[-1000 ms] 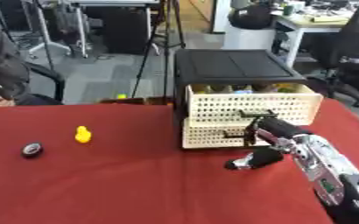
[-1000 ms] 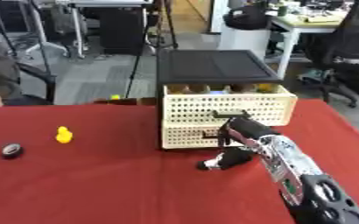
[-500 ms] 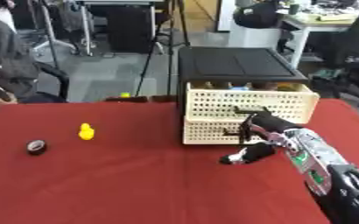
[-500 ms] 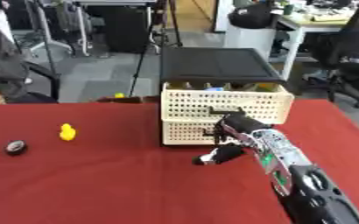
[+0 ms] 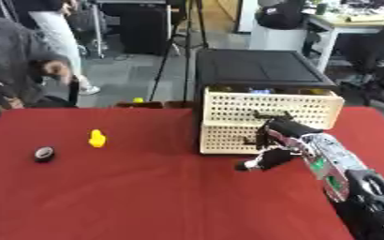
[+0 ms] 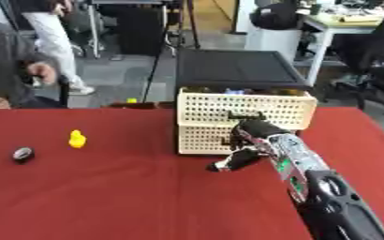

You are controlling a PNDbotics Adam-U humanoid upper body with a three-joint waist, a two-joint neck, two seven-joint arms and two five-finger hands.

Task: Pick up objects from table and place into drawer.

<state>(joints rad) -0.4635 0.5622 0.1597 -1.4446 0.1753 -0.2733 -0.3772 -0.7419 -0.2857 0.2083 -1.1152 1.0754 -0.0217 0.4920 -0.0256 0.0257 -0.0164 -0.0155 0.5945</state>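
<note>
At centre right, the robot's right hand [image 5: 281, 143] hovers before the cream drawer [image 5: 270, 108], its fingers [image 5: 259, 162] open and empty. A yellow duck [image 5: 97, 138] and a dark round thing [image 5: 44, 153] sit at left on the red counter [image 5: 129, 197].

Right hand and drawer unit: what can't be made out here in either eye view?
- Right hand: blurred.
- Open top drawer: its cream lattice front hides most of the contents; only yellow and blue bits show over the rim.
- Lower drawer: partly covered by the hand.
- Small dark round object: too small to identify.
- Left hand: in neither view.
</note>
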